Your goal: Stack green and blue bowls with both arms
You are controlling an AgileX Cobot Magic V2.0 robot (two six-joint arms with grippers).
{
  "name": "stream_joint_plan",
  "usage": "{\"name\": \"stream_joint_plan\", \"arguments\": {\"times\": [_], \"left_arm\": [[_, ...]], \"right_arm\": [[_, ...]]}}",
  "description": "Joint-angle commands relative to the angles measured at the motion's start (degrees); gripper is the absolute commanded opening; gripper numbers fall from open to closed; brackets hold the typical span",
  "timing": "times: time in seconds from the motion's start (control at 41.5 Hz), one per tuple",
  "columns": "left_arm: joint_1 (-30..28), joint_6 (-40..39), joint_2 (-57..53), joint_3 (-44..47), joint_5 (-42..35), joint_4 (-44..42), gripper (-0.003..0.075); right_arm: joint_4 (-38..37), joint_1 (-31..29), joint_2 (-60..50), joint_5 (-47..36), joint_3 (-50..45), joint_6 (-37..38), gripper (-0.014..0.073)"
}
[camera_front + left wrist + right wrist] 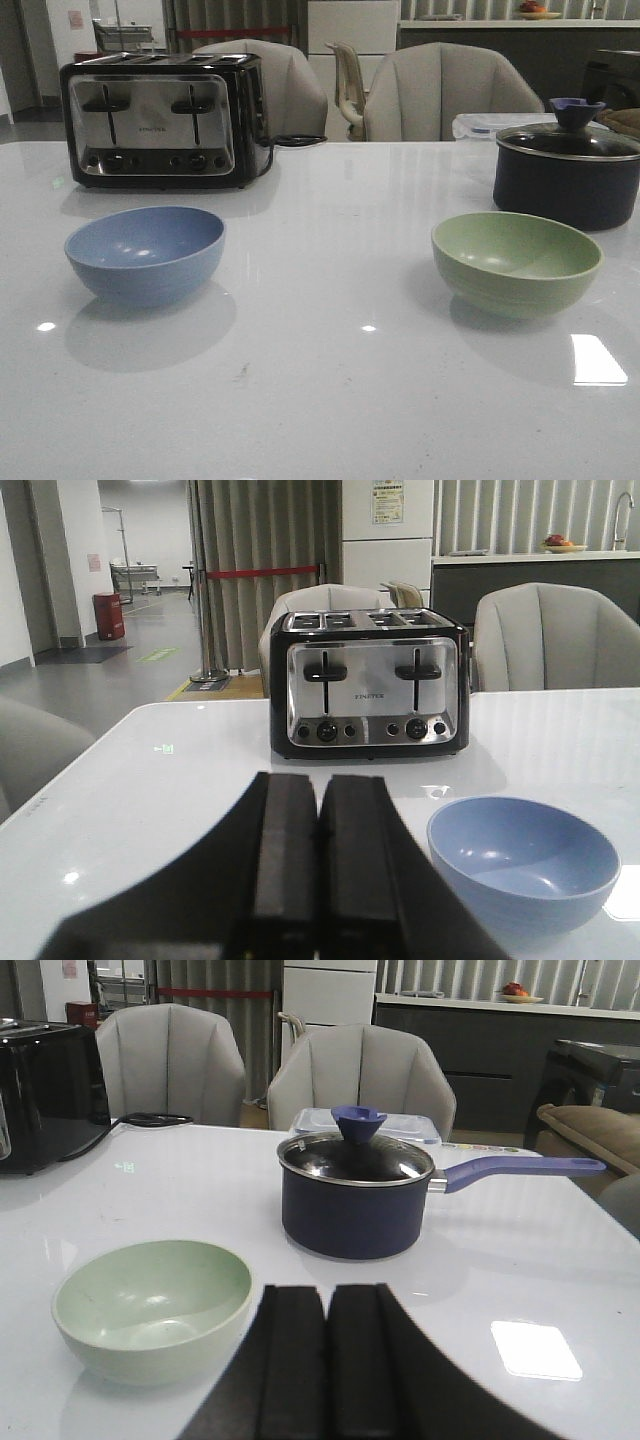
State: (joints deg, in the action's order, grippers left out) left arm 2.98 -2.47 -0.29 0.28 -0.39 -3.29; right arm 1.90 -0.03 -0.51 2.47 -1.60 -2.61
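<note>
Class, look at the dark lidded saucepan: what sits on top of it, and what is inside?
The dark saucepan carries a glass lid with a blue knob. Its contents cannot be made out through the lid.

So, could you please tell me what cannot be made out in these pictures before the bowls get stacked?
- Front view: neither arm appears; the saucepan is cut off by the right edge, its handle out of frame.
- Left wrist view: the left tool runs off the bottom edge.
- Right wrist view: the right tool likewise; the toaster is cut by the left edge.
- Toaster's brand lettering: too small.
</note>
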Motion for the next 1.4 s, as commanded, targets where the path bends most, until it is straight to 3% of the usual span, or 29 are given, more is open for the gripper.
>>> {"name": "stream_joint_plan", "arguments": {"times": [0.0, 0.313, 0.458, 0.65, 0.915, 1.276, 1.373], "left_arm": [[0.0, -0.4, -1.2, 1.1, -5.2, 0.4, 0.0102], [0.0, -0.5, -1.2, -0.1, -7.3, 2.0, 0.0102], [0.0, -0.5, -1.0, -7.9, -5.8, 2.5, 0.0102], [0.0, -0.5, 3.2, -23.2, 5.6, 2.5, 0.0102], [0.0, -0.5, 17.2, -43.1, 24.2, 3.3, 0.0102], [0.0, -0.5, 27.8, -45.6, 38.9, 4.0, 0.0102], [0.0, -0.5, 30.0, -44.9, 39.2, 3.9, 0.0102]], "right_arm": [[-0.1, -0.5, -1.3, -5.3, 0.1, -0.3, 0.0034], [-0.1, -0.5, -1.3, -7.4, 1.3, -0.3, 0.0034], [-0.1, -0.5, -1.3, -1.7, 8.4, -0.3, 0.0034], [-0.3, -0.5, 1.3, 6.9, 22.2, -0.3, 0.0034], [-0.5, -0.5, 14.2, 20.0, 39.2, -0.3, 0.0034], [-0.5, -0.5, 28.5, 29.7, 39.3, -0.3, 0.0034], [-0.5, -0.5, 31.5, 30.7, 38.6, -0.3, 0.0034]]}}
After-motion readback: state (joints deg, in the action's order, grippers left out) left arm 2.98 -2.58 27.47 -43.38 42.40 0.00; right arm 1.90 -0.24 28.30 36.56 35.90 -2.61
